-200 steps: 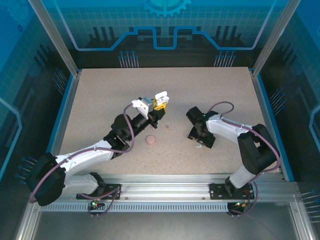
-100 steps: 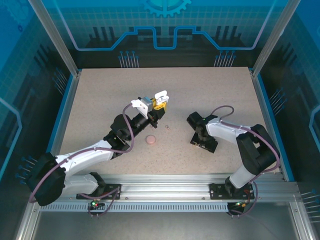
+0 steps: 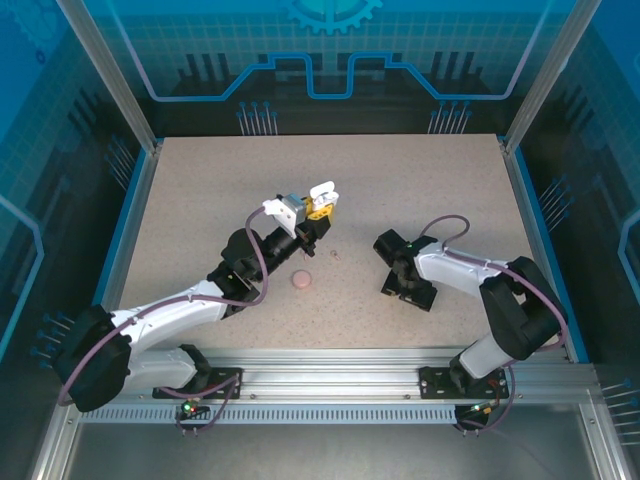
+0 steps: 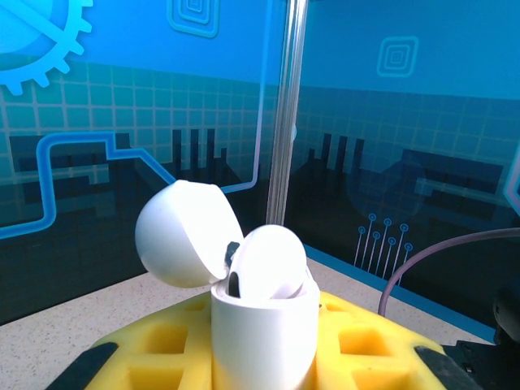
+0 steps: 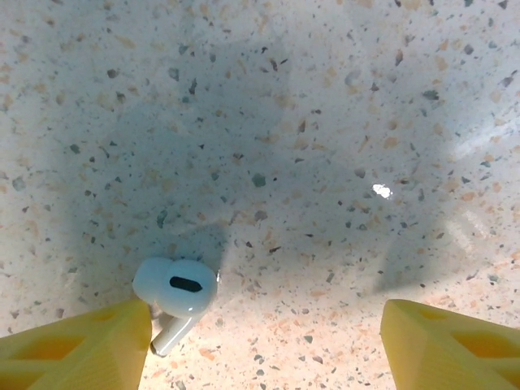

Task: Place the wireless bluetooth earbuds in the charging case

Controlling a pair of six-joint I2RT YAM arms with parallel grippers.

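The left gripper [image 3: 316, 207] was clenched on the open white charging case [image 4: 264, 329] at the bottom centre of the left wrist view. Its lid [image 4: 180, 236] was tipped back to the left, and one earbud [image 4: 270, 262] sat in it. The right gripper [image 5: 266, 329] hung released over the speckled table [image 5: 325, 122]. A second earbud [image 5: 175, 291] lay at lower left, touching the yellow finger [image 5: 77, 345].

Arms: two, one arm [image 3: 170, 315] lower left, one arm [image 3: 460, 270] lower right of the top view. Case [image 4: 264, 333]: one. Earbuds: two, one earbud [image 4: 268, 264] mid-frame in the left wrist view, one earbud [image 5: 175, 286] lower left in the right wrist view. Pink disc [image 3: 301, 281]: one.
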